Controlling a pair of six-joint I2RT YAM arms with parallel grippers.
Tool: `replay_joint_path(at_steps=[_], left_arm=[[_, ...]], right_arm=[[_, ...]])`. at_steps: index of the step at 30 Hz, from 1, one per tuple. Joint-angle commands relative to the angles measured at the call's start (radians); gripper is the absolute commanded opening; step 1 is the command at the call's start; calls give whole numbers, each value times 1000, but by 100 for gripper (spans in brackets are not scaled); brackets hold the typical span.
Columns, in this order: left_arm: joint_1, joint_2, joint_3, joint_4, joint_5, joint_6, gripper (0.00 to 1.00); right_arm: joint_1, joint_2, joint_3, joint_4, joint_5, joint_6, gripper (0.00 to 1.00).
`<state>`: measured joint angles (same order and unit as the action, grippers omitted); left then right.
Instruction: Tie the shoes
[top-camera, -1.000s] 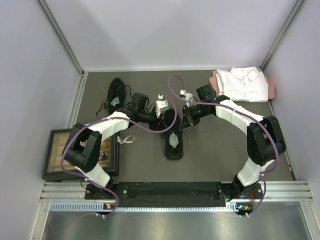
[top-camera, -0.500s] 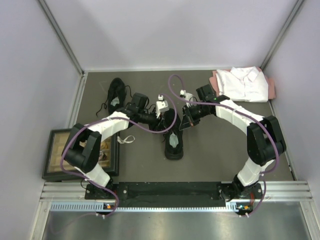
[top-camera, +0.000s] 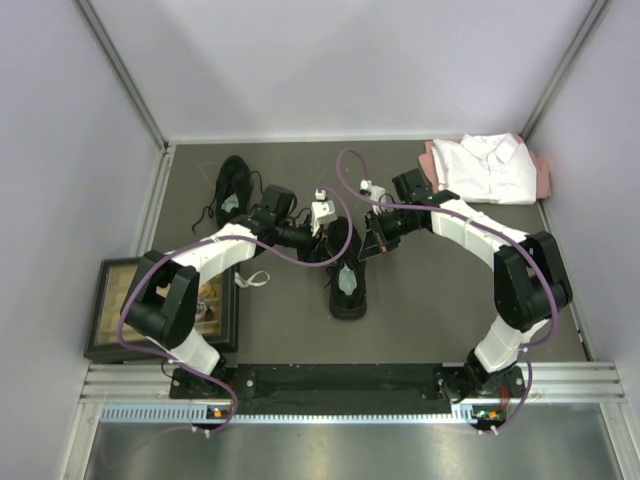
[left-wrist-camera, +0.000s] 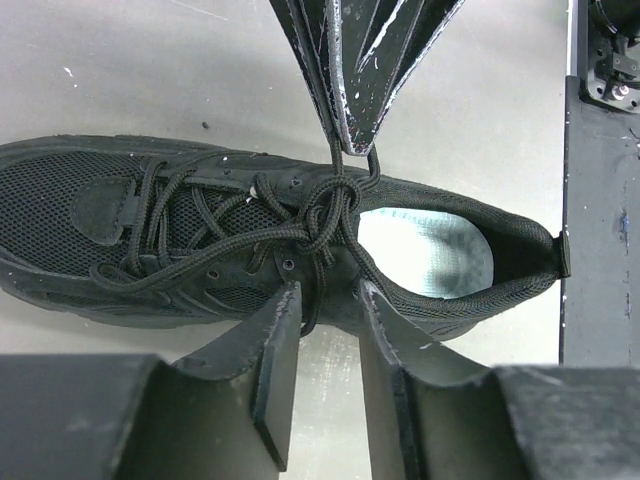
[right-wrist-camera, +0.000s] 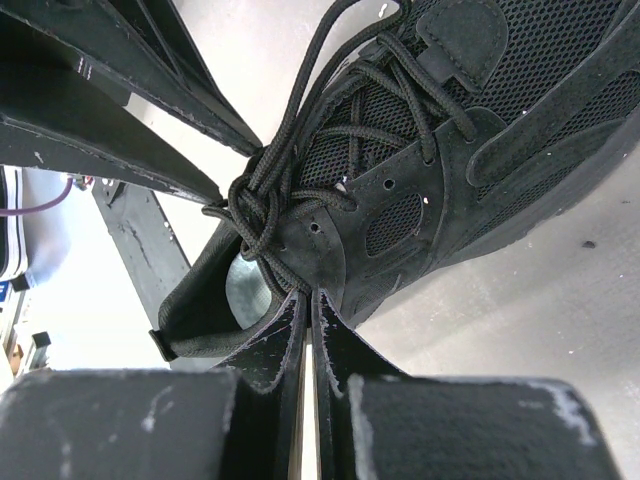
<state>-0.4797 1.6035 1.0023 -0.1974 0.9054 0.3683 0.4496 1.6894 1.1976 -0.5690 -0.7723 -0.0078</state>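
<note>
Top view first: the two black shoes sit apart on the worktop (top-camera: 430, 300); the centre shoe (top-camera: 347, 285) lies mid-worktop with its heel toward the near edge, and the second shoe (top-camera: 233, 188) is up by the far-left corner with its laces spilled loose around it; a folded white shirt (top-camera: 487, 167) sits in the far-right corner and a framed box (top-camera: 165, 310) rests by the left edge; the left gripper (top-camera: 330, 238) and right gripper (top-camera: 365, 245) both meet over the lacing of the centre shoe, one from each side; left wrist view: the shoe (left-wrist-camera: 150, 210) lies across the picture, toe left and heel right, pale insole (left-wrist-camera: 430, 250) showing; there's a bunched knot (left-wrist-camera: 328, 215) at the top of the lacing; the left jaws are parted, sitting either side of a lace (left-wrist-camera: 312, 300) strand that runs down between them, with no visible pinch on it; opposite them the right gripper (left-wrist-camera: 352, 145) comes in point-first, jaws clenched with a lace loop running right up into the tips, so it looks like it's pinching the lace; right wrist view: the right jaws (right-wrist-camera: 306, 300) are pressed tight together right at the shoe's collar, just under the knot (right-wrist-camera: 250, 205); the left gripper's fingers (right-wrist-camera: 150, 110) come in from the upper left, tips touching or almost touching that knot.
</note>
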Motion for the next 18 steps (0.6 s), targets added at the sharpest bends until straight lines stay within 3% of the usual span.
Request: replay_joint_path(at_steps=[1, 11, 18], left_arm=[[1, 1, 41, 3, 21, 0, 33], [-3, 19, 48, -31, 18, 27, 14], [-2, -13, 30, 3, 50, -3, 35]], right_arm=[[9, -23, 13, 11, -16, -14, 0], [8, -20, 14, 8, -15, -17, 0], [8, -20, 13, 9, -16, -14, 0]])
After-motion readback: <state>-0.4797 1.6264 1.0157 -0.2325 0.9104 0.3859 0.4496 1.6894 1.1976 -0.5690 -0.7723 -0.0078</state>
